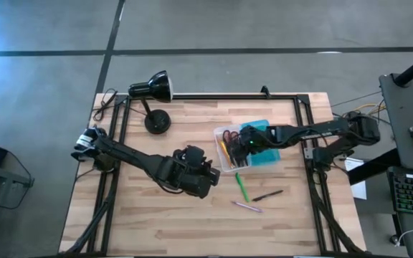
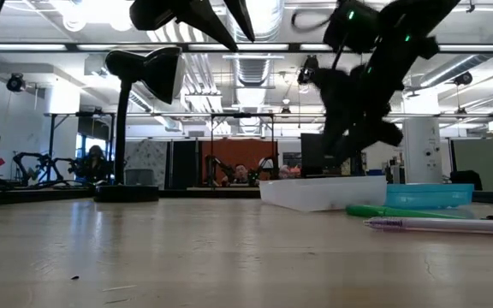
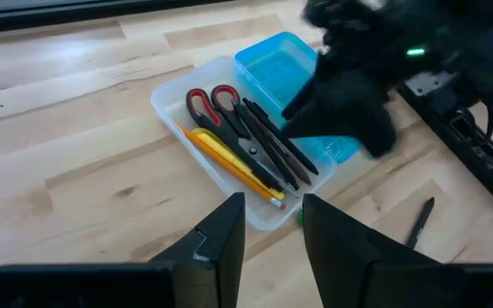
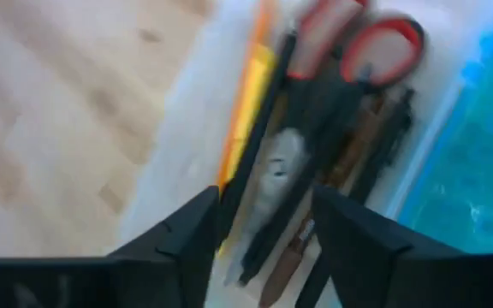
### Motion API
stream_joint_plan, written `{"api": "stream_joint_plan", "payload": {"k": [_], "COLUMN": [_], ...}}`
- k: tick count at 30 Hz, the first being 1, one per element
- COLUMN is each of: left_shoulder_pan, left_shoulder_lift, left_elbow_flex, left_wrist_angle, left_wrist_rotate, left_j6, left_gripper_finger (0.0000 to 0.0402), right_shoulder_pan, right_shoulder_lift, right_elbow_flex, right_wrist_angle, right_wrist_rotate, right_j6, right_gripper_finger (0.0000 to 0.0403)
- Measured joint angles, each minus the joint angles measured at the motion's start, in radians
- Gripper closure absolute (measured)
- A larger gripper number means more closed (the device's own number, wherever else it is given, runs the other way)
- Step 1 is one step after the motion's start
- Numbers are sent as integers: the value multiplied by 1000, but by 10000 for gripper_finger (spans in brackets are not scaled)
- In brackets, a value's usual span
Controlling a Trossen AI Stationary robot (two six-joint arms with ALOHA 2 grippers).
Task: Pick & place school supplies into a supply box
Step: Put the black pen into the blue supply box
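Observation:
The supply box lies open near the table's middle: its clear half [image 1: 228, 150] holds red-handled scissors [image 3: 216, 107], a yellow pencil [image 3: 229, 162] and black pens [image 3: 276, 150]; its teal half [image 1: 267, 147] lies beside it. My right gripper [image 1: 246, 143] hovers open above the clear half, its fingers over the scissors [image 4: 375, 43] and pens, touching nothing. My left gripper [image 1: 206, 175] is open, raised off the table on the box's near-left side. A green marker [image 1: 241, 186], a black pen [image 1: 267, 195] and a pink pen [image 1: 246, 206] lie flat on the wood near the box.
A black desk lamp [image 1: 153, 89] with a round base [image 1: 156, 120] stands at the far left of the table. A black frame rail [image 1: 221, 97] runs along the table's far and side edges. Bare wood [image 1: 156, 222] lies toward the near edge.

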Motion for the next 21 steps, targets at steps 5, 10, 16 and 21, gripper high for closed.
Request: {"api": "stream_joint_plan", "payload": {"k": [5,10,16,21], "left_shoulder_pan": [0,0,-3,-25], "left_shoulder_lift": [0,0,0,2], "left_elbow_flex": [-1,-1,-1,-1], "left_wrist_angle": [0,7,33,50], "left_wrist_rotate": [0,0,7,33], "left_j6": [0,-2,-35,-43], "left_gripper_finger": [300,300,300,300], "right_shoulder_pan": [90,253,503,683], "right_shoulder_lift": [-168,-321,-396,-304], "right_elbow_flex": [4,3,-7,-36], "right_wrist_angle": [-85,-244,-361,-397], "right_wrist_rotate": [-25,-60,29,30], "right_j6": [-251,-320,-265,-265], "right_gripper_finger": [192,189,188,188]}}
